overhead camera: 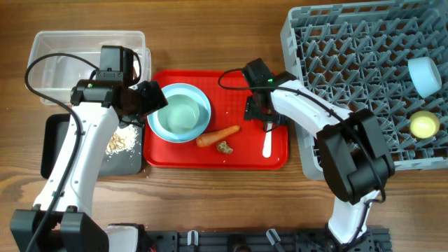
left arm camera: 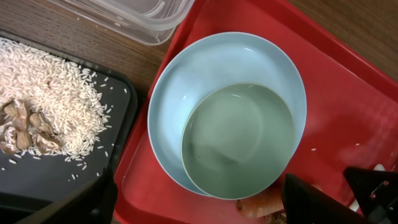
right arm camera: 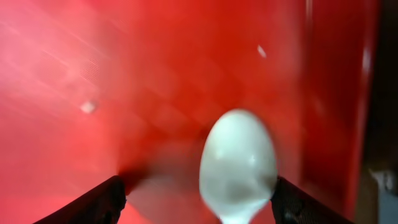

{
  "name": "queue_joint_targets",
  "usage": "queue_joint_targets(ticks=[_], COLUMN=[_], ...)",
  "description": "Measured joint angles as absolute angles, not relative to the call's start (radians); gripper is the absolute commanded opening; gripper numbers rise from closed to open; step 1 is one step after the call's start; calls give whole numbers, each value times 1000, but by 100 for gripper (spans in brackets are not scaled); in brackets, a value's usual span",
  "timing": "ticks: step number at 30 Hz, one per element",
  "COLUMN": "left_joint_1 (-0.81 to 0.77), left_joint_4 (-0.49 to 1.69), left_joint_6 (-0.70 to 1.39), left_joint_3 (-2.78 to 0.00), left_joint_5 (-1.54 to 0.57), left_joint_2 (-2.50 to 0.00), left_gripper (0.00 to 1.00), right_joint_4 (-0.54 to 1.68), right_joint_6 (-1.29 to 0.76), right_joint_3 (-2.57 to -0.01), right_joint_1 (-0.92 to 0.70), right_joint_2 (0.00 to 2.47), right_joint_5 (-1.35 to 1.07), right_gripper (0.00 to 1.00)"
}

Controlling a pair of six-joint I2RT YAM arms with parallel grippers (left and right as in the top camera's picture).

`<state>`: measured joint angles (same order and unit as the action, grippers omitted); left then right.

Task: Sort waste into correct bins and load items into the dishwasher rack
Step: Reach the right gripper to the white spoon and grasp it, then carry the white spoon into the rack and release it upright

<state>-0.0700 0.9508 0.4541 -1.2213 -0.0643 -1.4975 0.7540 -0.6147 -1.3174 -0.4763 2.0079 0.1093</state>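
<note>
A wide light-blue dish sits on the red tray with a mint bowl nested inside it. My left gripper hovers open at the dish's left rim; in the left wrist view its fingers straddle the dish's near edge. An orange carrot and a brown scrap lie beside the dish. My right gripper hangs open over the white spoon. The spoon's bowl lies between the fingers, close to the right one. The grey rack holds a pale bowl and a yellow cup.
The clear tub stands at the back left. Just in front of it the black tray carries rice crumbs and brown scraps. The rack sits directly right of the red tray.
</note>
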Motion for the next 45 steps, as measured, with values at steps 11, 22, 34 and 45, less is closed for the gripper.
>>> queue_joint_targets(ticks=[11, 22, 34, 45], left_joint_1=[-70, -70, -70, -70], left_joint_4=[950, 951, 951, 951], left_joint_6=[454, 454, 454, 454], left_joint_3=[-1221, -1221, -1221, -1221], left_joint_5=[-65, -65, -64, -64], left_joint_2=[-1497, -1497, -1497, -1497], left_gripper=[86, 86, 86, 86], right_joint_4=[716, 782, 764, 760], right_joint_6=[-485, -379, -353, -349], right_joint_3=[-1319, -1327, -1327, -1327], right_joint_1=[-476, -476, -477, -477], right_joint_2=[2011, 2011, 2011, 2012], right_joint_5=[111, 117, 116, 101], right_gripper=[72, 70, 56, 41])
